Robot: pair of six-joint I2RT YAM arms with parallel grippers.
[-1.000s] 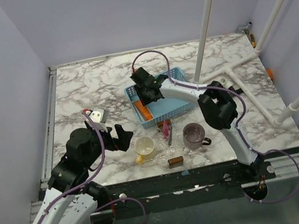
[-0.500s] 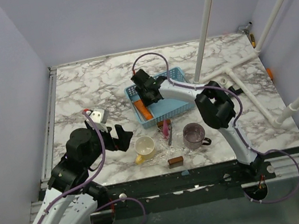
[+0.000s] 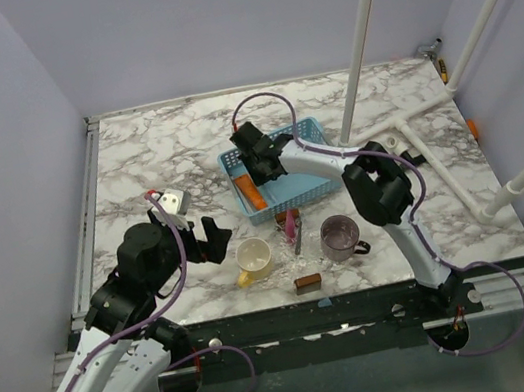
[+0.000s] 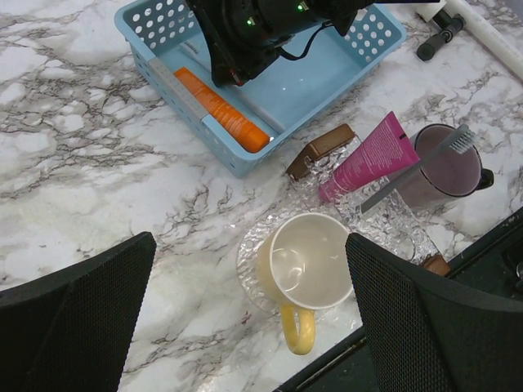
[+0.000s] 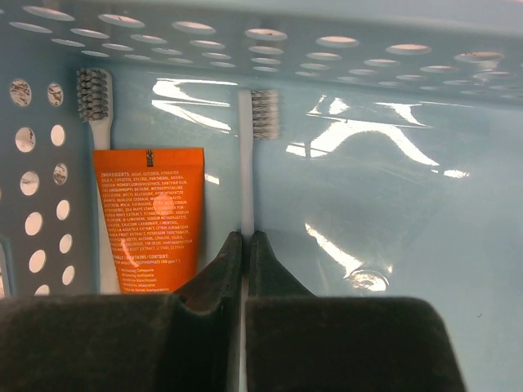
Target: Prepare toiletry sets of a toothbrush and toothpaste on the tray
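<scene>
My left tool (image 3: 208,244) hangs spread wide over the table (image 3: 135,168) at lower left. The pink toothpaste (image 4: 368,159) lies on the table just below the tray (image 5: 245,37). Farther up, mid-frame, my right tool (image 5: 245,238) is pressed together, pinching a toothbrush (image 5: 261,114) handle inside the tray, beside the orange toothpaste (image 5: 147,220).

Yellow mug (image 3: 253,257) and purple-grey mug (image 3: 339,237) upright on marble table (image 3: 153,154), small brown block (image 3: 307,282) near the edge between them
</scene>
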